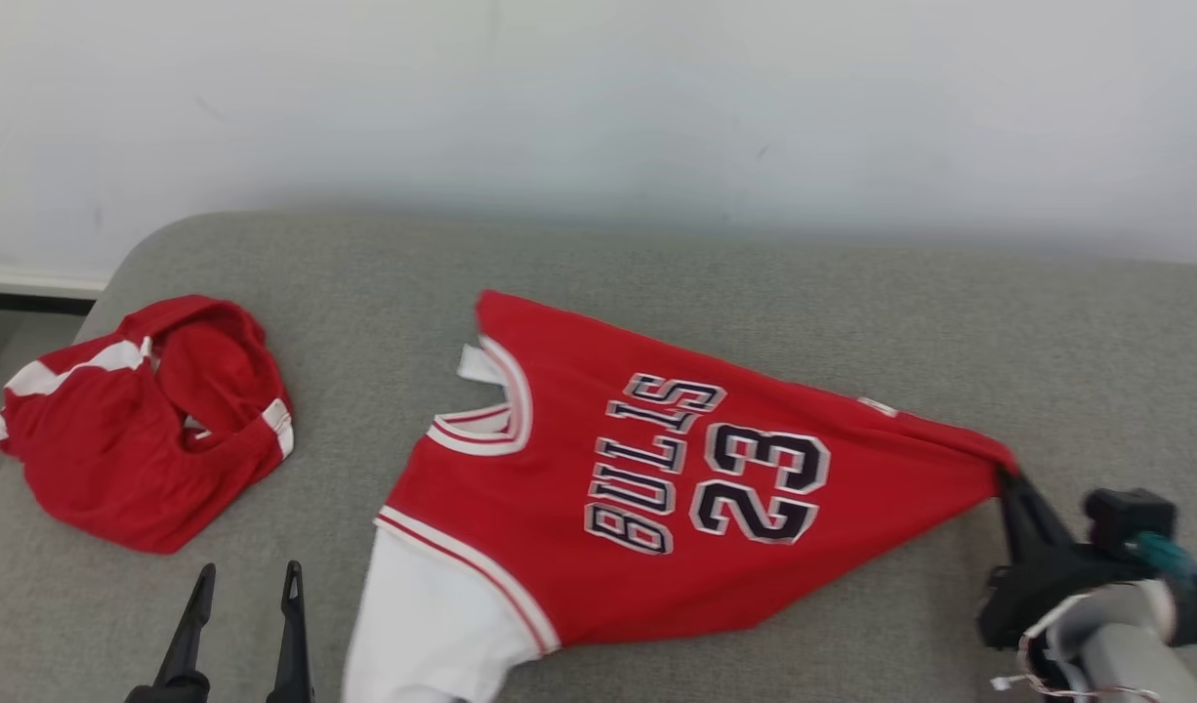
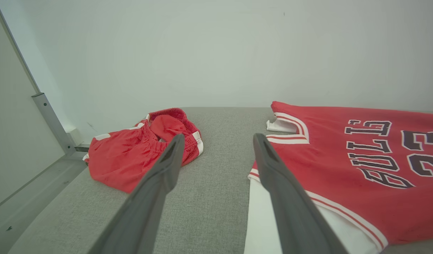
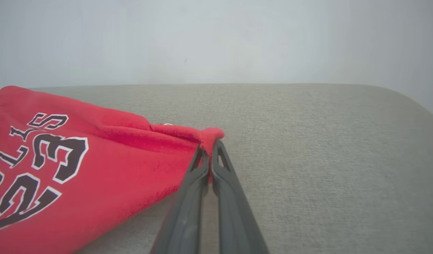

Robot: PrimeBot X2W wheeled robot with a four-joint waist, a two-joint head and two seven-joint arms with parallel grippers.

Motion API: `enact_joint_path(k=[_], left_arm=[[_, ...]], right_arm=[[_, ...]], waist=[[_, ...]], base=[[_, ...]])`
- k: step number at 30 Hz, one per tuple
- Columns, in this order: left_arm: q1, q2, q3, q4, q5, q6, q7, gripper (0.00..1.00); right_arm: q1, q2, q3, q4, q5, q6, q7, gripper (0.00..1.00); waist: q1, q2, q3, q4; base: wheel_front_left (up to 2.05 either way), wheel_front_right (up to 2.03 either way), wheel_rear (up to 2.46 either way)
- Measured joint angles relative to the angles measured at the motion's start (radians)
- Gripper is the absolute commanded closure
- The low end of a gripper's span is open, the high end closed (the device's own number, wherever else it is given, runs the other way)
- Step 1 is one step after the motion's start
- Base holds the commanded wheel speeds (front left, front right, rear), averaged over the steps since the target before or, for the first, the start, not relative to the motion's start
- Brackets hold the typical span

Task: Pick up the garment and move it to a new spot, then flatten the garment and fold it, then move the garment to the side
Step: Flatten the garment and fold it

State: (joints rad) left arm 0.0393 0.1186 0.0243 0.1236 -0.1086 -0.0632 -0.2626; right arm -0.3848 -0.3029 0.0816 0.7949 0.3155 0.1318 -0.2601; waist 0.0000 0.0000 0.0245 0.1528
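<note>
- I am looking down at a red basketball jersey (image 1: 657, 469) with white trim and dark "BULLS 23" lettering. It is lying spread out, lettering up, across the middle of a grey woven fabric surface (image 1: 657, 264).
- The jersey's neckline is pointing toward my left and its hem toward my right, so the lettering is reading sideways in the head view.
- My right gripper (image 1: 1004, 480) is pinching the jersey's far right corner. Its two long dark fingers are pressing tight together on a bunched tip of red cloth, and the fabric is narrowing to a point there.
- My left gripper (image 1: 249, 576) is showing at the lower left with its fingers standing wide apart, holding nothing. It is pointing along bare grey surface between the two garments.
- A white fabric section (image 1: 433, 625) is showing below the jersey's striped edge and running to the bottom of the head view, just beside the left gripper.
- A crumpled pair of red shorts with white stripes (image 1: 140, 430) is sitting near the surface's left edge, apart from the jersey.
- A plain pale wall (image 1: 598, 98) is standing behind the surface.
</note>
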Motion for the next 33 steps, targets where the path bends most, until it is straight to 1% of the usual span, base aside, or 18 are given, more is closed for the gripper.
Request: enact_joint_path(k=[4,7,11,14,18,22,25,28,33], left_arm=[[0.005,-0.008,0.010,0.001,0.007,-0.009,0.000,0.00],[0.007,-0.014,0.014,0.001,0.011,-0.016,0.000,0.00],[0.007,-0.025,0.014,0.003,0.018,-0.022,0.000,0.00],[0.007,-0.030,0.011,0.009,0.021,-0.026,0.000,0.00],[0.004,-0.034,0.002,0.019,0.022,-0.035,0.000,0.00],[0.000,-0.036,-0.004,0.026,0.029,-0.042,0.000,0.00],[-0.008,-0.041,-0.016,0.031,0.030,-0.044,0.000,0.00],[-0.015,-0.045,-0.027,0.037,0.030,-0.050,0.000,0.00],[-0.024,-0.053,-0.045,0.046,0.031,-0.051,0.000,0.00]], right_arm=[[0.073,-0.054,-0.105,-0.076,-0.008,0.000,0.005,1.00],[0.130,-0.070,-0.172,-0.144,-0.020,0.000,0.037,1.00],[0.183,-0.047,-0.216,-0.252,-0.040,0.000,0.098,1.00],[0.202,-0.021,-0.218,-0.322,-0.057,0.000,0.139,1.00],[0.185,0.021,-0.178,-0.380,-0.075,0.000,0.189,1.00],[0.101,0.054,-0.103,-0.379,-0.080,0.000,0.221,1.00],[0.007,0.072,-0.040,-0.335,-0.080,0.000,0.230,1.00],[-0.094,0.094,0.024,-0.265,-0.083,0.000,0.228,1.00],[-0.249,0.142,0.155,-0.094,-0.089,0.000,0.204,1.00]], waist=[[0.0000,0.0000,-0.009,-0.031],[0.0000,0.0000,-0.014,-0.049],[0.0000,0.0000,-0.017,-0.059],[0.0000,0.0000,-0.019,-0.052],[0.0000,0.0000,-0.021,-0.033],[0.0000,0.0000,-0.023,-0.006],[0.0000,0.0000,-0.021,0.019],[0.0000,0.0000,-0.016,0.044],[0.0000,0.0000,-0.004,0.084]], base=[[0.00,0.00,0.00],[0.00,0.00,0.00],[0.00,0.00,0.00],[0.00,0.00,0.00],[0.00,0.00,0.00],[0.00,0.00,0.00],[0.00,0.00,0.00],[0.00,0.00,0.00],[0.00,0.00,0.00]])
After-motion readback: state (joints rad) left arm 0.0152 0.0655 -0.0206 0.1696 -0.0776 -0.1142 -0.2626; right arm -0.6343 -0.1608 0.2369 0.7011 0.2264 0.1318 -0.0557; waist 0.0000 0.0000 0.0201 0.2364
